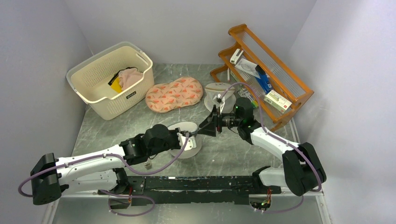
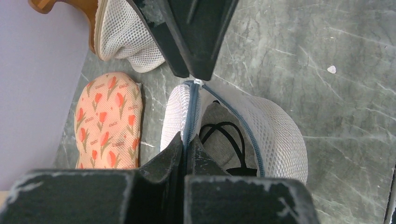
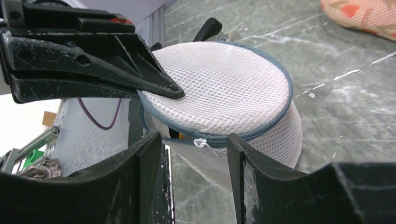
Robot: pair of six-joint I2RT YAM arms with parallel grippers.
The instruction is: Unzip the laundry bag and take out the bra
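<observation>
Light mesh laundry bag [image 3: 224, 84] part-unzipped, mid-table toward the near edge
Soft and floppy, so it needs bracing; left claw [image 2: 185, 144] pinches its zip seam; right claw [image 3: 194, 138] spread round the pull [image 3: 201, 143], the best grip; bra [image 2: 219, 126] shows inside

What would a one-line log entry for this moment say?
laundry bag: partly unzipped | left hand: shut on its rim | right hand: open around zip pull | bra: inside
</observation>
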